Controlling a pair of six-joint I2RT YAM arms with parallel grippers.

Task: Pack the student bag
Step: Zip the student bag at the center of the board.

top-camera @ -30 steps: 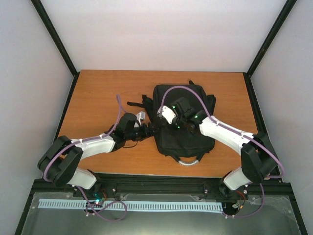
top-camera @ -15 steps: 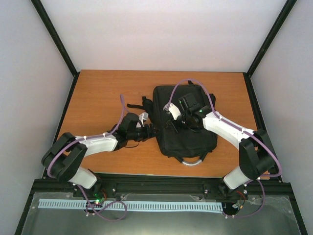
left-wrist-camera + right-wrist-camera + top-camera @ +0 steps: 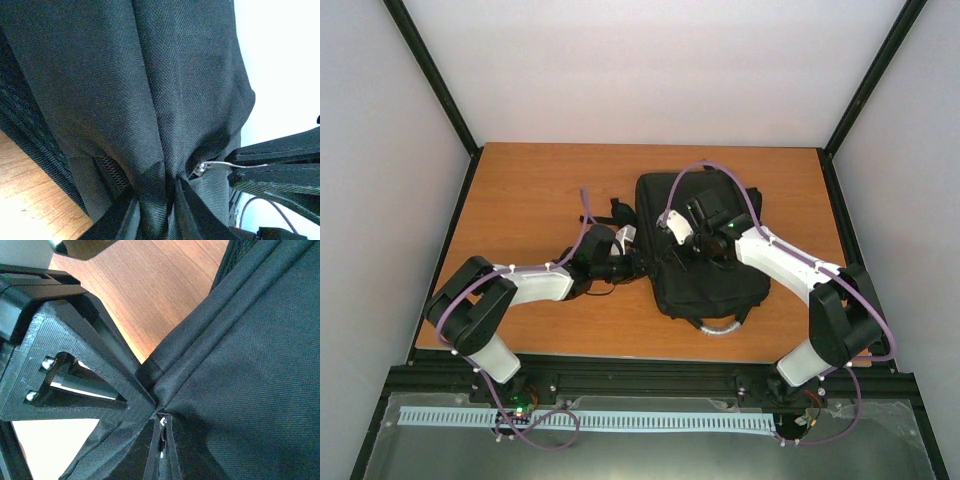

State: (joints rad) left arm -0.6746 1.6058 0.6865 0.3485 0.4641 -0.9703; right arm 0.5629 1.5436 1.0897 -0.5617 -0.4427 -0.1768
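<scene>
The student bag point(image 3: 705, 275) is lying on the tabletop point(image 3: 530, 200), right of centre. The left claw point(image 3: 155, 215) is pinching a fold of its fabric; the right claw point(image 3: 161, 432) is clamping its zip pull point(image 3: 216, 165). That fold could be slipping free, or bunching into the zip and jamming it. I am seeing nothing of the bag's inside.
</scene>
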